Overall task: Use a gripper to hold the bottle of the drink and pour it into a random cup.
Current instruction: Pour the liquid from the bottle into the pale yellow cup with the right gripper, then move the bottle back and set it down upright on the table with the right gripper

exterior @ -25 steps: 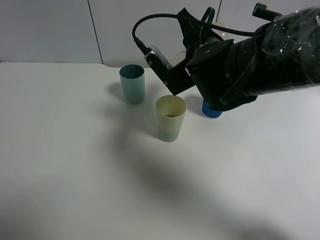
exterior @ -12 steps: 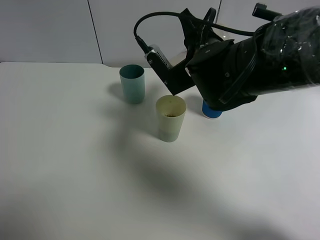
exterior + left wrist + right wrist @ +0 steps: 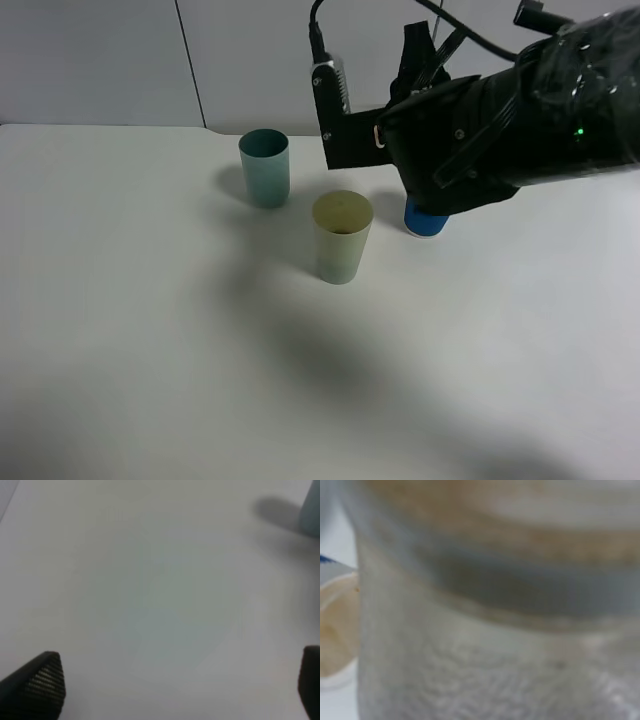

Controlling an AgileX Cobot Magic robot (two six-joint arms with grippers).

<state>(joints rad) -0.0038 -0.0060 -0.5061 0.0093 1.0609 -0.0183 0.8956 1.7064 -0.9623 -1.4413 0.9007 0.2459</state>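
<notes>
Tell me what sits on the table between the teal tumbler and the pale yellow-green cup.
Nothing. In the exterior high view the table between the teal tumbler and the pale yellow-green cup is bare, crossed only by faint shadow.

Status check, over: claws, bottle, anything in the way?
Left claw open over table. Right claw shut on bottle. Yellow-green cup upright; teal cup and blue cup stand clear of it.

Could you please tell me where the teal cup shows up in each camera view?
Exterior high: teal cup stands behind and left of the yellow-green cup.
Left wrist: likely the bluish sliver at the frame's edge, cut off.
Right wrist: not in it; the bottle fills the frame.
Shared landmark: the white table, also under the left wrist camera.
</notes>
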